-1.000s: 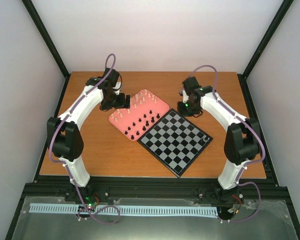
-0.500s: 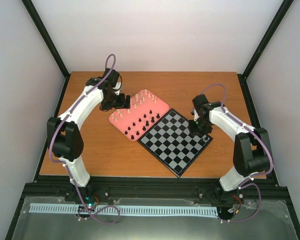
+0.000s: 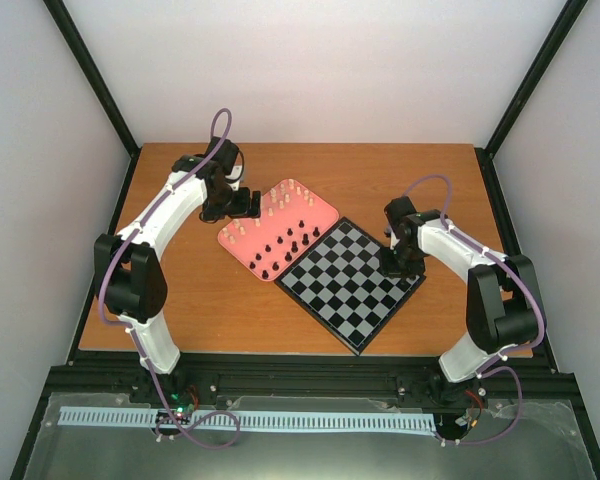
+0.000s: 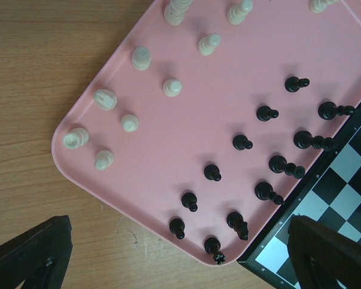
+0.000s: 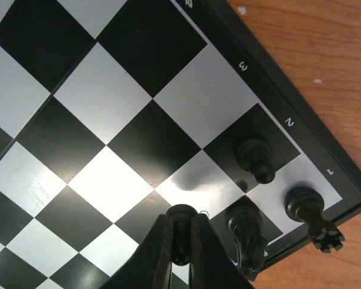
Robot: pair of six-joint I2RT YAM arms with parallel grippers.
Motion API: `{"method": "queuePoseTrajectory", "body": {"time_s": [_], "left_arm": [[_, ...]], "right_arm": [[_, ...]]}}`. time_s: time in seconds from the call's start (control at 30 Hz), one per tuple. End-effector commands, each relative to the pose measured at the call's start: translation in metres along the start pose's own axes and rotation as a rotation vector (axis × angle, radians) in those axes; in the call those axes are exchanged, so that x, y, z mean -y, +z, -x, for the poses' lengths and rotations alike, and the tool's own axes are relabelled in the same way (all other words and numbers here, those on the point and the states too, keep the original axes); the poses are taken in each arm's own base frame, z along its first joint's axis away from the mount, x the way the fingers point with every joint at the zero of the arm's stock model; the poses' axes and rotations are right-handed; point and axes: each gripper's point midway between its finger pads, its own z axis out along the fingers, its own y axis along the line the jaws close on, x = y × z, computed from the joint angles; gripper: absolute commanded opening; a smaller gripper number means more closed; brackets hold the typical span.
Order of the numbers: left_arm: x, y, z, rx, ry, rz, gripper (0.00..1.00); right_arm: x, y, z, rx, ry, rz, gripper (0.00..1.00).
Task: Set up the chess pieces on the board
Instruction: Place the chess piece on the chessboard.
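The right gripper [image 5: 180,244] is clenched on a black piece [image 5: 180,217]. It holds the piece upright, long axis along the fingers, over the board [image 5: 111,180] near its right corner. Three black pieces [image 5: 256,158] stand just beside it. The left gripper [image 3: 250,204] hangs released above the pink tray [image 4: 162,156], where the other pieces [image 4: 242,142] stand.

A pink tray [image 4: 159,153] with rounded corners lay on the brown wooden bench [image 3: 200,305], turned askew to its edges. Plain white walls [image 3: 310,70] stood around it, framed by black posts [image 3: 90,75]. A pale slotted strip [image 3: 280,422] ran along the near side.
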Motion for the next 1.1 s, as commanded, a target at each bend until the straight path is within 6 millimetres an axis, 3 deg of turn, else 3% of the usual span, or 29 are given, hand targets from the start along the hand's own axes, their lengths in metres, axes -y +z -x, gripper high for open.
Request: {"method": "queuePoseTrajectory", "body": {"time_s": [0.0,1.07], "left_arm": [[0.002,-0.004,0.005,0.022,-0.009,-0.015,1.0],[0.001,-0.003,0.006,0.021,-0.008,-0.014,1.0]], "right_arm": [[0.007,0.002,0.007,0.023,0.029,-0.029,0.06],[0.008,0.013,0.016,0.007,0.029,-0.048,0.18]]}}
